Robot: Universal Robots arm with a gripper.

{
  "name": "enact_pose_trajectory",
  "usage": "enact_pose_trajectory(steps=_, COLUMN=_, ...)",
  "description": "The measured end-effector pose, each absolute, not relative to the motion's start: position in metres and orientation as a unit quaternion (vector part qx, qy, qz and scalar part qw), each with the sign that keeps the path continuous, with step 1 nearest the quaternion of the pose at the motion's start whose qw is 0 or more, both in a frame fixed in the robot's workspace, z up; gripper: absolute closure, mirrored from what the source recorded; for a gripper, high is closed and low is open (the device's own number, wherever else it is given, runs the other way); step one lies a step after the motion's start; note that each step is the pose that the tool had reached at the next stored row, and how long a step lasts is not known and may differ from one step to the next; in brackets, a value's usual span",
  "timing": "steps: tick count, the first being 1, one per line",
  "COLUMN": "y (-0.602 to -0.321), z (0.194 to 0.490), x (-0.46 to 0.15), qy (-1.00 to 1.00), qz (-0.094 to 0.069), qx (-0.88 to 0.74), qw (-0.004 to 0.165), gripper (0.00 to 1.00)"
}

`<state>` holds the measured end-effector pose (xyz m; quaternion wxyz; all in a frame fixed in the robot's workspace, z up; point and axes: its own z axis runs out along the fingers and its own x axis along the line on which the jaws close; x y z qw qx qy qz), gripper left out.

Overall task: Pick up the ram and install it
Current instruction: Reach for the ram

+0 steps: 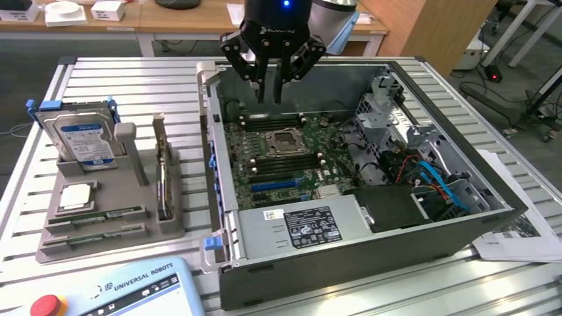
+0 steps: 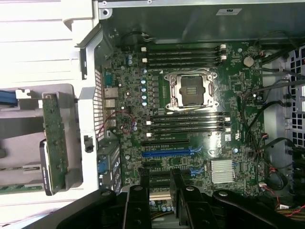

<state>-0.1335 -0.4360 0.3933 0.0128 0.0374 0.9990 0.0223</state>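
A slatted metal table (image 1: 131,79) carries an open computer case (image 1: 351,270) (image 2: 190,19) lying on its side. A grey tray (image 1: 131,197) sits beside it on the exterior view's left. A pendant (image 1: 114,289) lies at the table's near edge. Inside the case, the green motherboard (image 1: 263,155) (image 2: 133,95) faces up, with a boxed power supply (image 1: 294,227) at its near end. The gripper (image 1: 270,99) (image 2: 160,174) hangs over the far part of the motherboard, pointing down and well apart from the tray. Its fingers (image 2: 143,200) stand a narrow gap apart with nothing between them. A hard drive (image 1: 81,138) stands upright at the tray's far end, and a card (image 1: 160,178) (image 2: 55,138) stands on edge along the side nearest the case. The ram (image 1: 104,216) lies flat in a slot near the tray's front, untouched. A second stick (image 1: 88,239) lies in the slot just beside it. A square processor (image 1: 75,196) rests between the hard drive and the ram. On the motherboard, long dark slots (image 2: 183,53) flank the socket (image 1: 285,139) (image 2: 191,88).
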Motion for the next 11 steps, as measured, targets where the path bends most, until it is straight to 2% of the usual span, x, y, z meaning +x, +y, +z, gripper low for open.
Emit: enact_pose_trajectory(steps=11, y=-0.436, z=0.393, x=-0.176, qy=0.999, qz=0.025, qx=0.037, qw=0.017, gripper=0.69)
